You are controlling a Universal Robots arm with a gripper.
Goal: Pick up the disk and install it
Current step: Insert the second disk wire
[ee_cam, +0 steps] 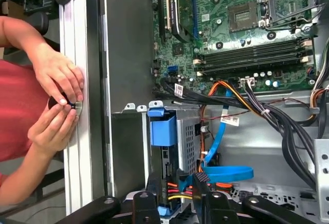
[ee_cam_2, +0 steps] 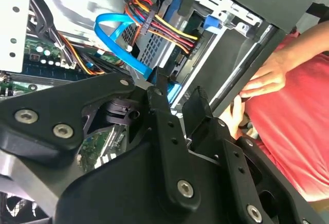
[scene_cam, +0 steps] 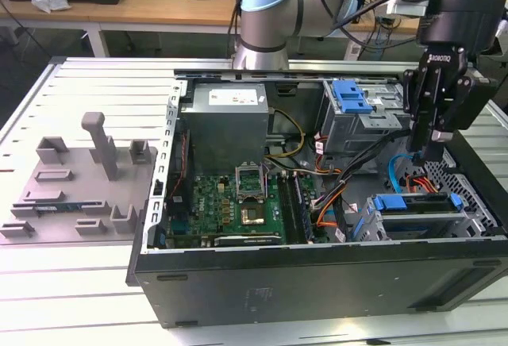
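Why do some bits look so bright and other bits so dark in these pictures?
In the exterior view, light bounces off the pale metal table, while the black computer case looks dark; in the second wrist view, the robot's hand is black and shaded, close in front of the camera; in the first wrist view, the motherboard is evenly lit.

1. Your gripper [scene_cam: 429,149] hung inside the open computer case [scene_cam: 317,278], just above the disk [scene_cam: 418,207] seated in its bay.
2. The motherboard [scene_cam: 230,203] lay well off toward the exterior view's left of the gripper.
3. A person's hands [ee_cam: 56,100] were at the table's edge, away from the gripper.
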